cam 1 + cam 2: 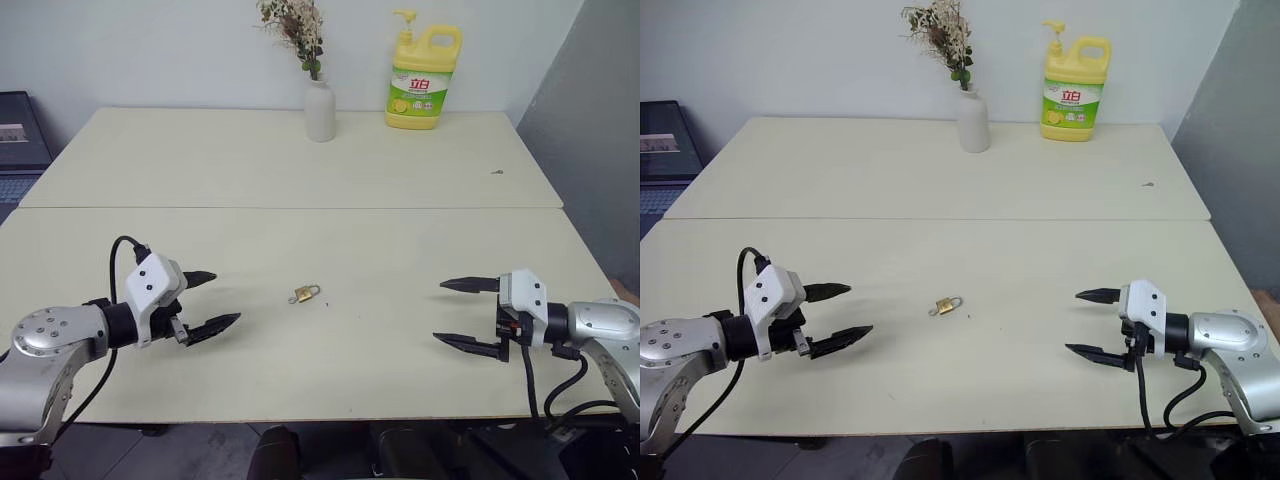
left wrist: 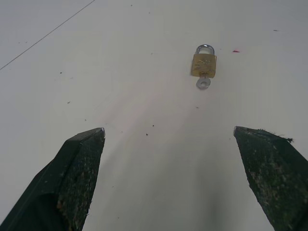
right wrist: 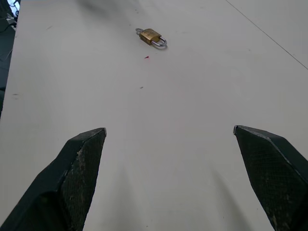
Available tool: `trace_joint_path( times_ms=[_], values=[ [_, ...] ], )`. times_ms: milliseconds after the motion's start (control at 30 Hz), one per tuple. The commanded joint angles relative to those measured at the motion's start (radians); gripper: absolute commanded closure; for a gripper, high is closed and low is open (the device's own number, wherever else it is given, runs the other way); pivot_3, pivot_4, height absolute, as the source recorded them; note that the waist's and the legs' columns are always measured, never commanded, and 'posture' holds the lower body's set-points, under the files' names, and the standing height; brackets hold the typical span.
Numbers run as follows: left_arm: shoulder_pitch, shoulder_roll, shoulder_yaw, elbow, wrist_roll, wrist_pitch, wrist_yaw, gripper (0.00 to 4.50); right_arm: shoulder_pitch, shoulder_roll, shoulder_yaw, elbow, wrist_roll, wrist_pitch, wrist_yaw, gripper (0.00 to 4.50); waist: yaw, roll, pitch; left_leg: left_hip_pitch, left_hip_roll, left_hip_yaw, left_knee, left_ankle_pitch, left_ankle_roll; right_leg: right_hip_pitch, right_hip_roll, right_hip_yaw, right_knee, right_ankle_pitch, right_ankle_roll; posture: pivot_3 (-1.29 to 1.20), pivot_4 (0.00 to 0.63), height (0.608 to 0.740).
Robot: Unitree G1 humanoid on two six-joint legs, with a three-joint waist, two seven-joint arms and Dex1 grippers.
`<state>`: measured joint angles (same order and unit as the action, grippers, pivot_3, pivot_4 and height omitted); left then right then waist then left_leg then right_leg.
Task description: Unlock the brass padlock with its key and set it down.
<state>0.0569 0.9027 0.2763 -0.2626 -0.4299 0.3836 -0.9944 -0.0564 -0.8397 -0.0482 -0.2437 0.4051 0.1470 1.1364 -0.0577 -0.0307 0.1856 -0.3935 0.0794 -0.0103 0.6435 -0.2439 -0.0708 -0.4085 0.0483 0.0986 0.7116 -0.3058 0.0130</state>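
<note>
The pale worktop carries at its far edge a yellow soap bottle and a white vase with dried flowers. Both arms reach in low from the near corners and point toward each other: the left pincer and the right pincer are each released, fingers spread wide, holding nothing. Between them, well apart from both, the brass padlock lies flat on the worktop with the key sticking out of its bottom.
</note>
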Motion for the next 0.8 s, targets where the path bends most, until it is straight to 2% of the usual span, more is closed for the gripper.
trace_joint_path(
  times_ms=[33,400,800],
  values=[
    [-0.011,-0.002,0.021,-0.004,-0.009,-0.016,-0.006,0.0,-0.009,0.006,0.001,-0.02,-0.003,-0.016,0.006,0.04,0.0,0.0,0.0,0.0,0.0,0.0,0.0,0.0,0.0,0.0,0.0,0.0,0.0,0.0,0.0,0.0,0.15,0.74],
    [-0.011,0.012,0.012,-0.004,0.022,-0.031,-0.014,0.0,-0.034,0.014,0.023,-0.045,-0.015,0.025,-0.028,0.04,0.0,0.0,0.0,0.0,0.0,0.0,0.0,0.0,0.0,0.0,0.0,0.0,0.0,0.0,0.0,0.0,0.15,0.74],
    [-0.023,0.044,0.071,0.048,-0.019,-0.06,-0.091,0.0,-0.116,0.025,0.079,-0.08,-0.019,0.111,-0.036,0.04,0.0,0.0,0.0,0.0,0.0,0.0,0.0,0.0,0.0,0.0,0.0,0.0,0.0,0.0,0.0,0.0,0.15,0.74]
  ],
)
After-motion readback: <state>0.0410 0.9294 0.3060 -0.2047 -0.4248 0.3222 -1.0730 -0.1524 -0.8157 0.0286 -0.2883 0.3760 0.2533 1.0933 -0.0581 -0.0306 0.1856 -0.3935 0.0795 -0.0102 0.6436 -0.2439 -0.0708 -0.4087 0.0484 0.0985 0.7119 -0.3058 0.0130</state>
